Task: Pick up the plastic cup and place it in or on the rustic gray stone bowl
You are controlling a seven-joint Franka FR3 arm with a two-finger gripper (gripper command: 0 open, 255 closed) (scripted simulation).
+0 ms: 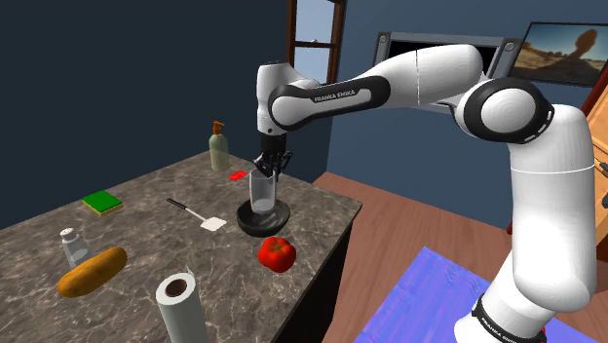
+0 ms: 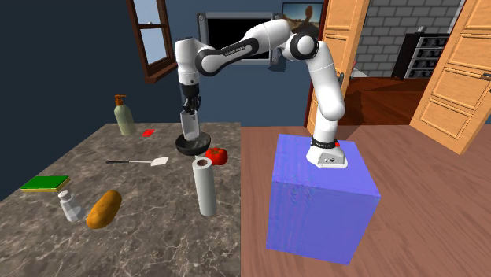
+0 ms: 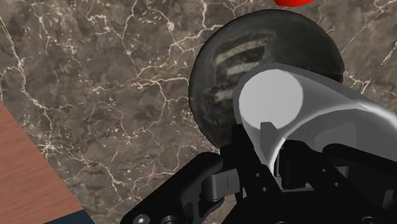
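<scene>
Even, fairly bright light; shadows soft and faint.

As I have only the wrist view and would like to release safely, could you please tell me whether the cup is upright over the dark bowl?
Observer: Yes. In the shoulder view the cup stands upright, gripped at its rim by the claw, directly above the bowl. Its base is down at about rim level.
Operator: Thank you. What is the red thing just past the bowl?
Observer: A red tomato. It sits on the counter beside the bowl and does not touch it.
</scene>
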